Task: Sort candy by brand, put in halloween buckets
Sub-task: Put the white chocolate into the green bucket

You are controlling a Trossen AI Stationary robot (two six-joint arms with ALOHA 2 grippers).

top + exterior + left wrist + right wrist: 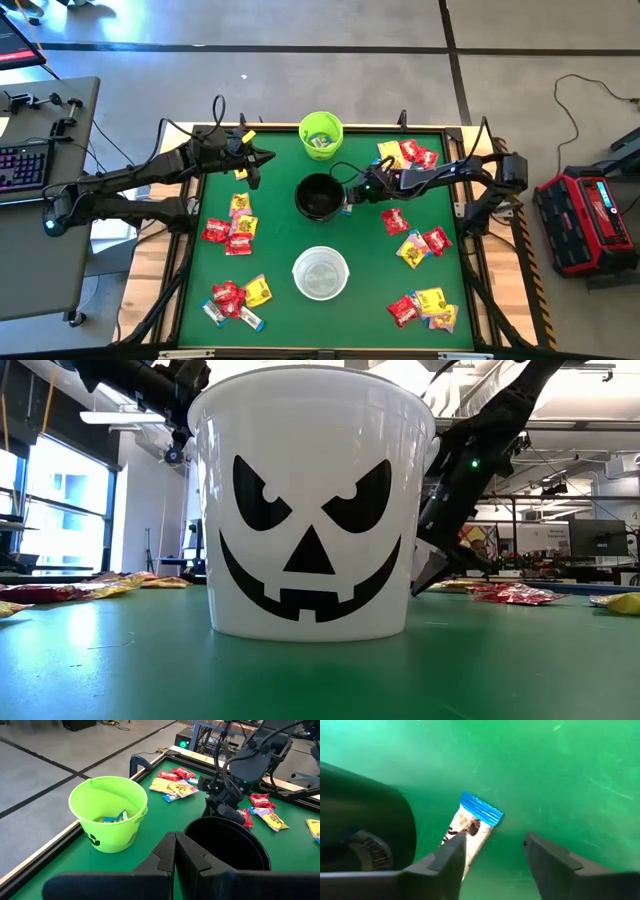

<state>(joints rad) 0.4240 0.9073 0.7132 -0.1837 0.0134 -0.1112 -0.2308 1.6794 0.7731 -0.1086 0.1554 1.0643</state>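
Right gripper [492, 852]: jaws apart over a pale blue-white packet [470, 832], seen by its wrist camera and the high camera.
Left gripper [175, 857]: closed, empty.
Buckets: three.

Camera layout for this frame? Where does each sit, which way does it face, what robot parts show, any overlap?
High: overhead, straight down; both arms, three buckets.
Low: table height, level; white bucket fills it, arms behind.
Left wrist: behind the shut left gripper, facing green bucket, black bucket, right arm.
Right wrist: looks down past the open right gripper at a blue-white candy.
Shared: black bucket in both wrist views.
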